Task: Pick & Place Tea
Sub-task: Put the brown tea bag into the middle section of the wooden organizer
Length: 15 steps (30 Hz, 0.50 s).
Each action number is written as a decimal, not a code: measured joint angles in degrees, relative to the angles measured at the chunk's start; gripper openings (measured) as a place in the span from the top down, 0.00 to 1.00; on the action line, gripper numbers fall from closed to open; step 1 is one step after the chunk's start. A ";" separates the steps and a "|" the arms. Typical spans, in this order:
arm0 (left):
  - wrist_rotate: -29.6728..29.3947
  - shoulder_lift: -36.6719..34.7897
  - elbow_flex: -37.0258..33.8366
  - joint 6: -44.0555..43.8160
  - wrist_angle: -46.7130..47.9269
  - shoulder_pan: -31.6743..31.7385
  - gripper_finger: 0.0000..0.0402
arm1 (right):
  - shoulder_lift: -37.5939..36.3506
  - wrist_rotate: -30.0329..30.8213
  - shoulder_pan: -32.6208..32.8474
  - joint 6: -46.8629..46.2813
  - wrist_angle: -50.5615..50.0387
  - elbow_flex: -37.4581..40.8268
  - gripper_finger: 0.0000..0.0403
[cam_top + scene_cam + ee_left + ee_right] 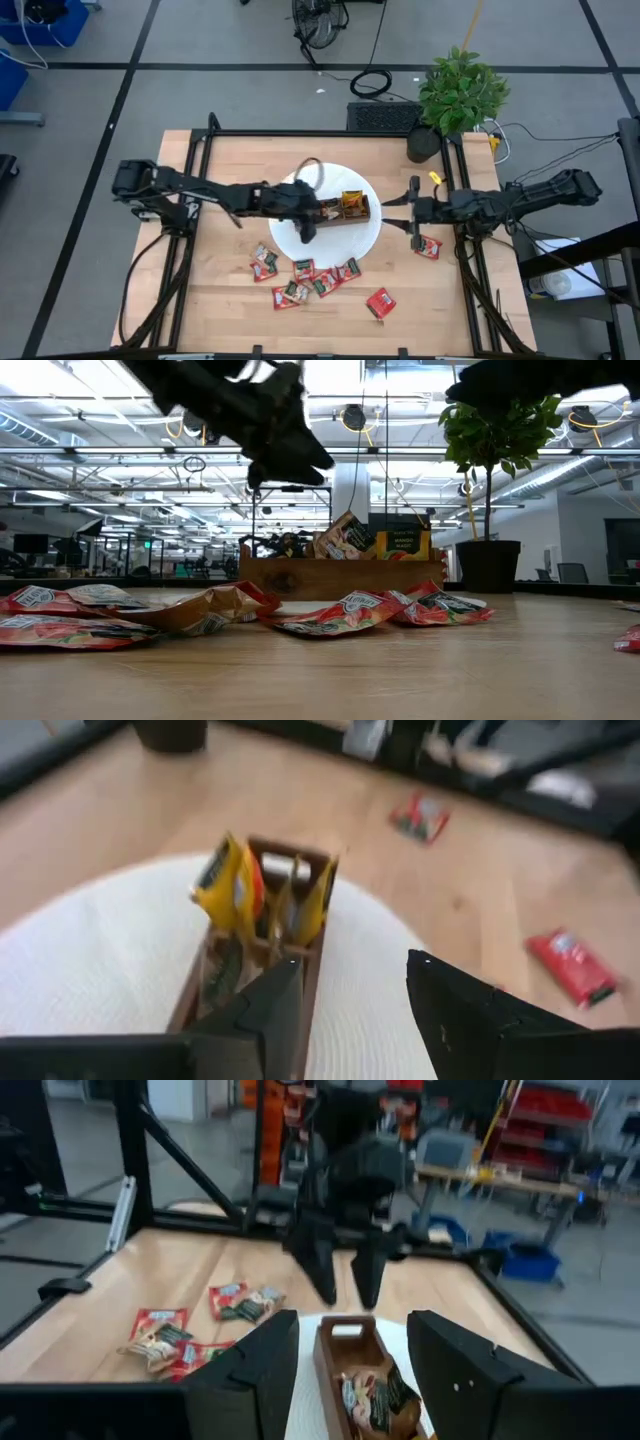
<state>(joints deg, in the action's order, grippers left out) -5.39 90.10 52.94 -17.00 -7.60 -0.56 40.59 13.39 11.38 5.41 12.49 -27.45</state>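
Above the wooden tray [340, 208], the left hand [312, 222] hovers open and empty

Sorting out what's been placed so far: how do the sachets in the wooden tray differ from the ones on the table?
The sachets in the wooden tray are yellow or dark and stand on edge; the sachets on the table are mostly red and lie flat. The tray ones are packed together; the table ones are scattered. Both are small printed packets.

wooden tray [345, 210] on white round mat [365, 240]; potted plant [458, 92] at table corner
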 joint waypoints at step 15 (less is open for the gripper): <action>-2.40 14.62 24.29 0.62 25.40 0.46 0.55 | -10.09 -0.20 0.00 2.17 7.70 9.41 0.57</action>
<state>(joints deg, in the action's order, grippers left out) -7.79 104.72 77.24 -16.38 17.80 -0.09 30.49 13.19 11.38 7.59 20.19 -18.03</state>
